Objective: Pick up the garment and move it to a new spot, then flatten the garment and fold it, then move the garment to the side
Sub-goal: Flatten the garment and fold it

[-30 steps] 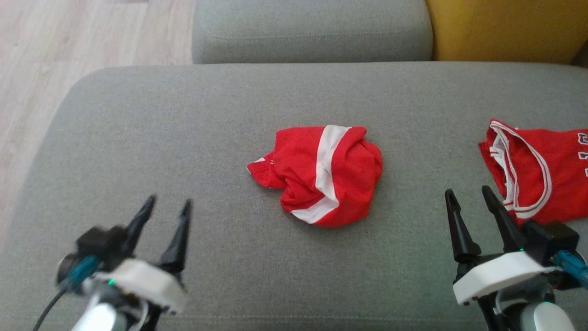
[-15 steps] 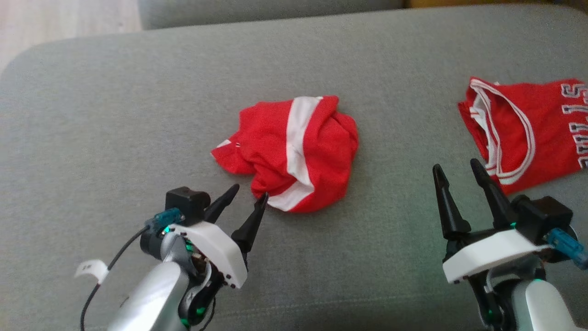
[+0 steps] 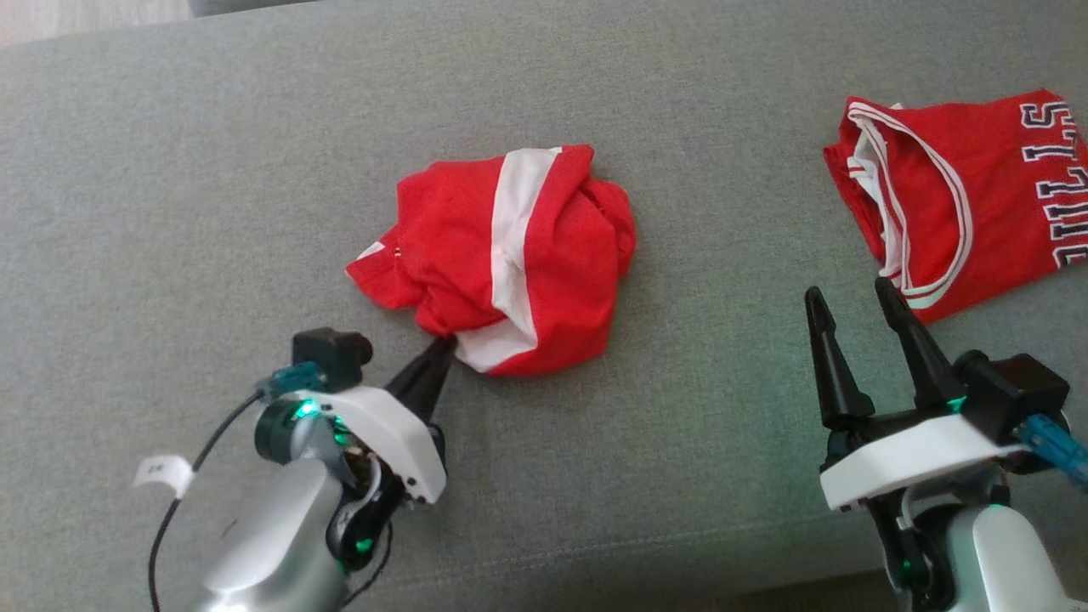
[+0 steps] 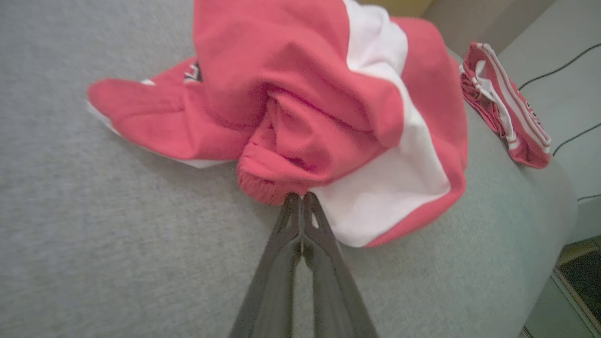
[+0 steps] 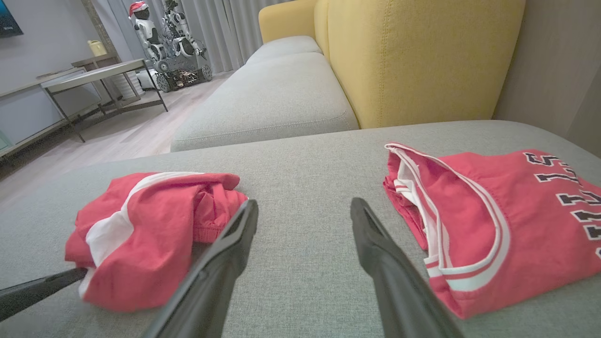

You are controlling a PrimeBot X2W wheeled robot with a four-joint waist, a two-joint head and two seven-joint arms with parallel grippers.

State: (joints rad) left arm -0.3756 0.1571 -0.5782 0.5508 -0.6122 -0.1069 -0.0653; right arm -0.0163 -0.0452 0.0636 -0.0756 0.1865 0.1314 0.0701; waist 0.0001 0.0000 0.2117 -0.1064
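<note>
Garment (image 3: 510,263): a crumpled red piece with a broad white stripe, lying bunched near the middle of the grey sofa cushion (image 3: 170,170). In the left wrist view (image 4: 328,94) its folds pile up above a ribbed hem at the near edge.

Left gripper (image 3: 440,344): jaws pressed together, tips pinching that ribbed hem at the near left edge of the garment (image 4: 300,197). The rest of the cloth rests on the cushion.

Right gripper (image 3: 850,289): jaws spread wide, holding nothing, above bare cushion to the right of the garment and well apart from it. In the right wrist view (image 5: 304,203) its two fingers frame the open cushion between the garment (image 5: 141,234) and a second red jersey (image 5: 493,216).

Second red jersey (image 3: 960,187): white-trimmed with dark lettering, lying flat at the right end of the cushion. A yellow backrest (image 5: 422,56) stands behind it.
</note>
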